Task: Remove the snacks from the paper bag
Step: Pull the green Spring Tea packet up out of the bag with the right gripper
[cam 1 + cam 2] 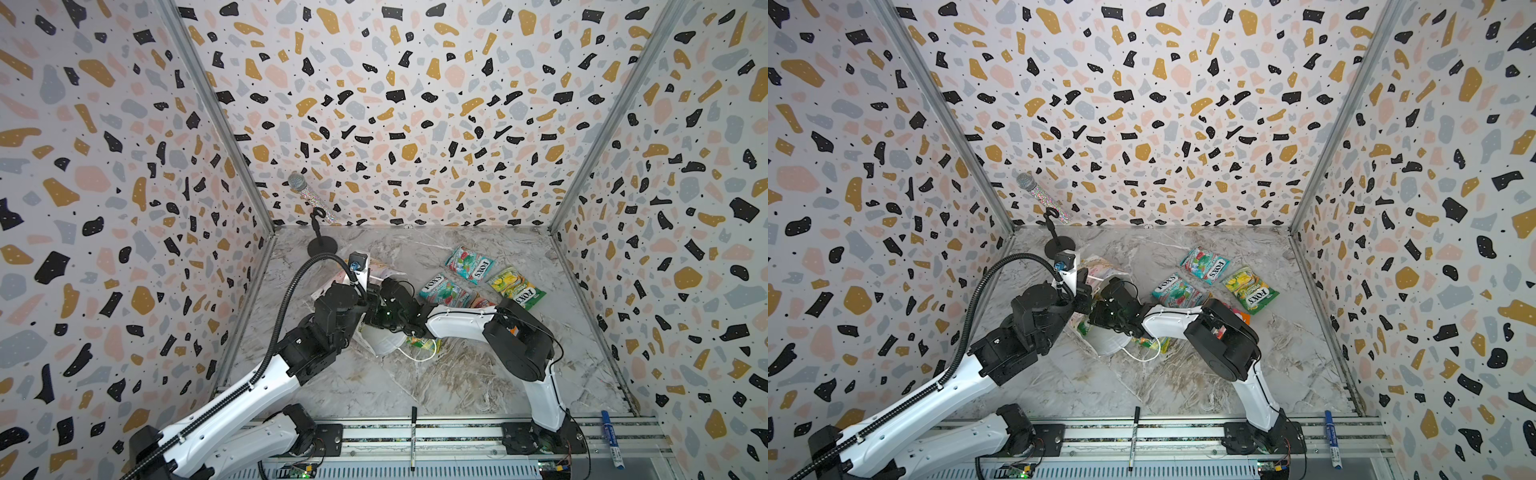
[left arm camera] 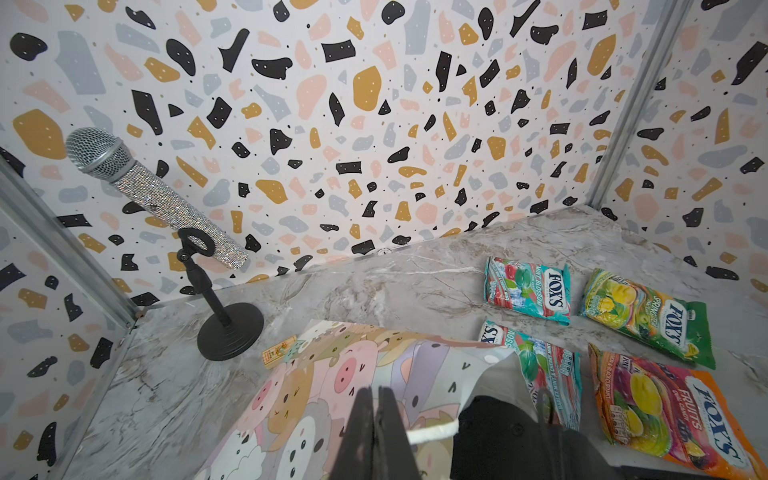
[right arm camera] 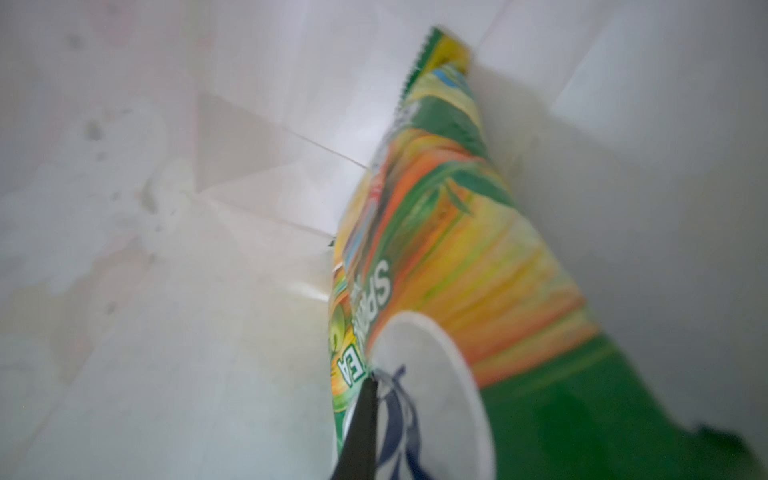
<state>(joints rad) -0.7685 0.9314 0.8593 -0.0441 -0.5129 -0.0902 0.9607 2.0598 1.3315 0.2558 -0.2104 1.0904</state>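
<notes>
Your left pincer point(image 2: 374, 419) is clamped tight on the rim of the white paper gift bag with pastel animal faces point(image 2: 316, 386), which lies on the marble table point(image 1: 415, 382). Your right pincer point(image 3: 368, 399) is inside the bag, closed on a glossy green-yellow candy packet point(image 3: 449, 249). Outside on the table, right of the bag: a teal packet point(image 1: 468, 266), a second teal packet point(image 1: 442, 291), another green-yellow packet point(image 1: 515, 289), an orange-red packet point(image 2: 673, 415)

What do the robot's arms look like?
Both arms are white tubes with chunky black joints. The left arm carries a black ribbed hose along it. The left gripper and right gripper are black.
</notes>
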